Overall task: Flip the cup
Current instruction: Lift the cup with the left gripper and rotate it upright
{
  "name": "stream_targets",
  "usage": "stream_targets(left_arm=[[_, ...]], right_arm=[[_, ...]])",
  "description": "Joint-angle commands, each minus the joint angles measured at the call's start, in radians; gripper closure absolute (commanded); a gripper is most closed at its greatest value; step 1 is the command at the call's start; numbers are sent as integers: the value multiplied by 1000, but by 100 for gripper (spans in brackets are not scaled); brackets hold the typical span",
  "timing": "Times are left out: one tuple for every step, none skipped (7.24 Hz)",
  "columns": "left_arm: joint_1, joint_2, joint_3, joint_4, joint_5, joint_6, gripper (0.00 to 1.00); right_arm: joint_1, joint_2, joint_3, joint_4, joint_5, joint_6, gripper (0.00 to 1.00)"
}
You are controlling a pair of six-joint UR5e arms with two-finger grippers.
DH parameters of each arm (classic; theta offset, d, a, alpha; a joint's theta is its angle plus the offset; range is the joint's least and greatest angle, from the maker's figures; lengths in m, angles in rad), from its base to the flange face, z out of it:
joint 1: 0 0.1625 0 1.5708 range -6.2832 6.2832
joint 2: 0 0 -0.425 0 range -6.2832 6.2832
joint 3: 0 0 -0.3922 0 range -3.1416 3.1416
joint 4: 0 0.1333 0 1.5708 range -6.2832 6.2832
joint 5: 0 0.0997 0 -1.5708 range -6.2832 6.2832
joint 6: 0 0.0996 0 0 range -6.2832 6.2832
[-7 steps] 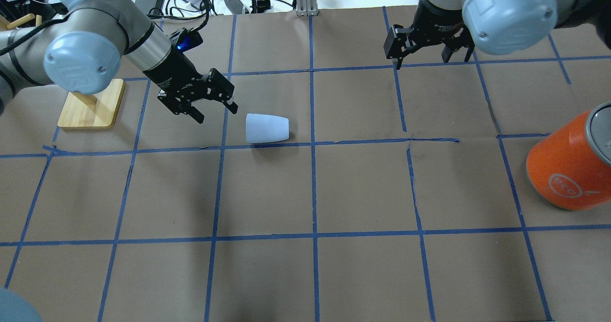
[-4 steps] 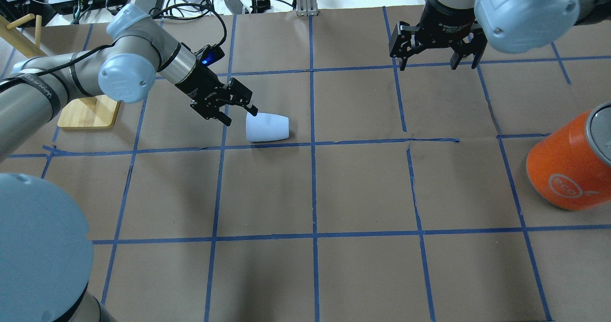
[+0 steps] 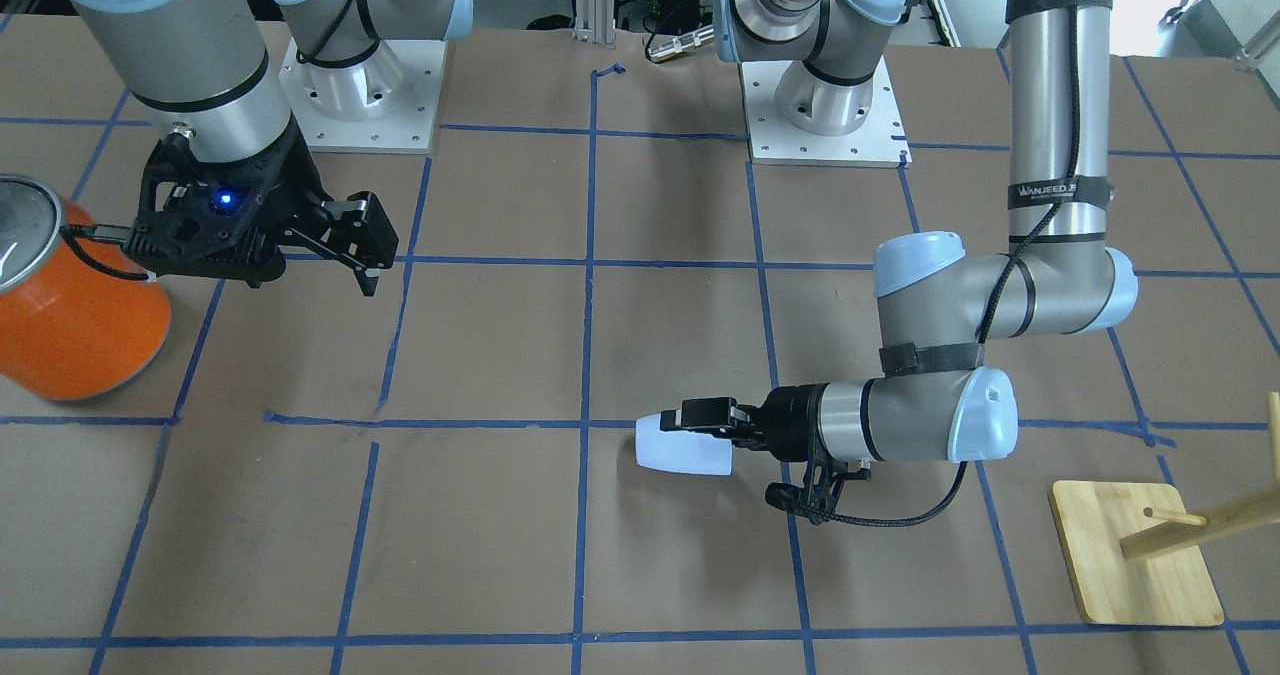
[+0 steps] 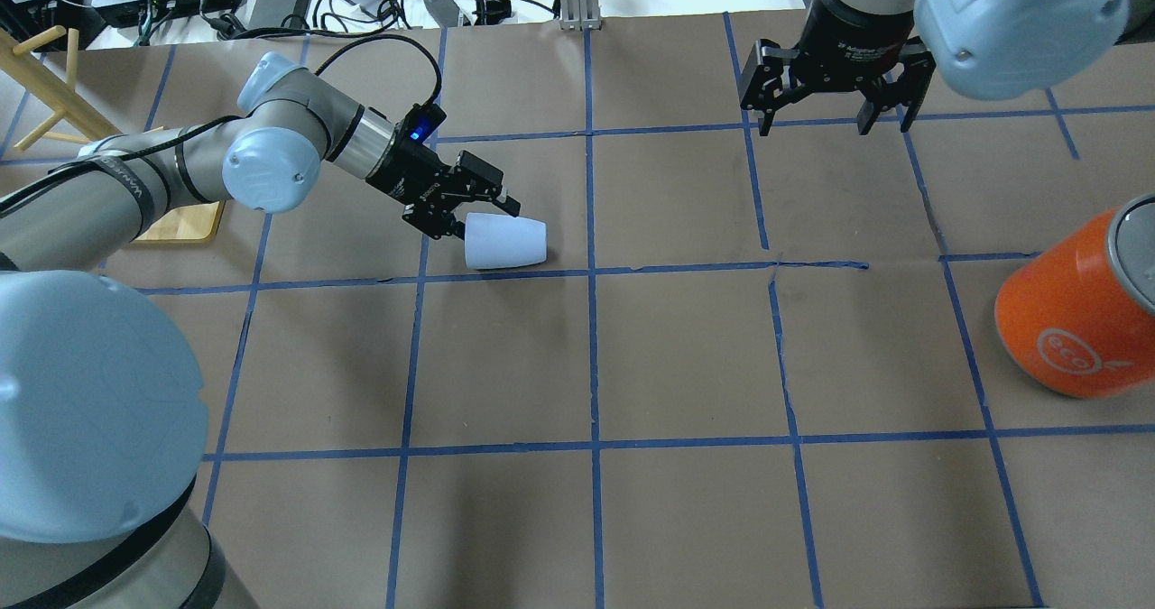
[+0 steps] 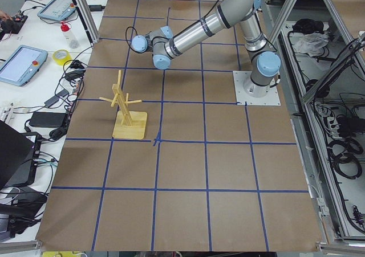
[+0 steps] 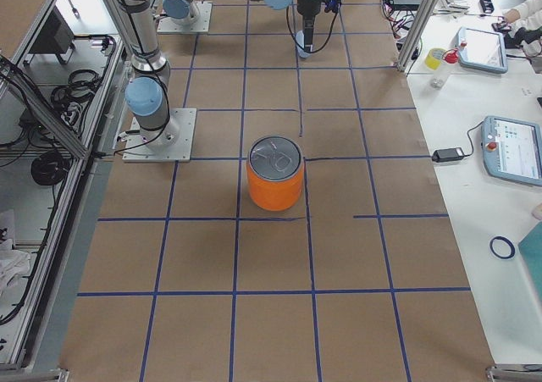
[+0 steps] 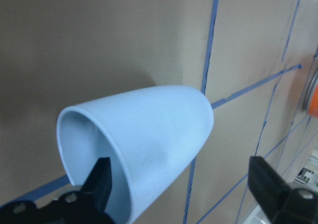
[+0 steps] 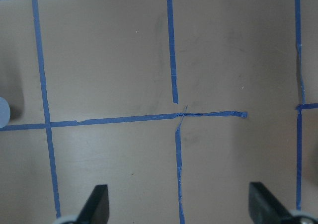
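Note:
The pale lavender-blue cup [image 4: 510, 242] lies on its side left of the table's middle, with its wide mouth facing my left arm. My left gripper [image 4: 483, 218] is open at the cup's mouth. In the left wrist view one finger [image 7: 99, 184] sits at the cup's [image 7: 149, 139] opening and the other [image 7: 271, 184] stands outside its wall, neither pressing it. The front view shows the cup [image 3: 675, 447] just ahead of the left gripper [image 3: 712, 425]. My right gripper [image 4: 830, 108] is open and empty, hovering over the far right of the table.
A large orange can [image 4: 1074, 311] with a silver top stands at the right edge. A wooden peg stand [image 3: 1135, 553] on a square base sits at the far left behind my left arm. Cables and boxes lie beyond the table's far edge.
My left arm has swung lower and to the right, bringing its open gripper to the cup's mouth. The cup has not moved. My right gripper has drifted slightly right.

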Motion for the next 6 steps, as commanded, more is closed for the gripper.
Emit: stream_targets(left_arm=[[0,-1,7,-7,-56,-41,100],[0,8,9,1,-79,-104,100],[0,19,9,3,-71,-156,100],[0,30,10,4,-65,-202,100],[-2,40,10,4,-60,-254,100],[-8,60,13,22,-41,-323,100]], right_arm=[[-3,-1,1,-10,-13,-4,0],[-3,-1,1,-10,-11,-8,0],[-4,-1,1,-13,-13,-7,0],[-4,-1,1,-13,-11,1,0],[-4,-1,1,-16,-11,2,0],[-4,-1,1,-16,-11,2,0]])
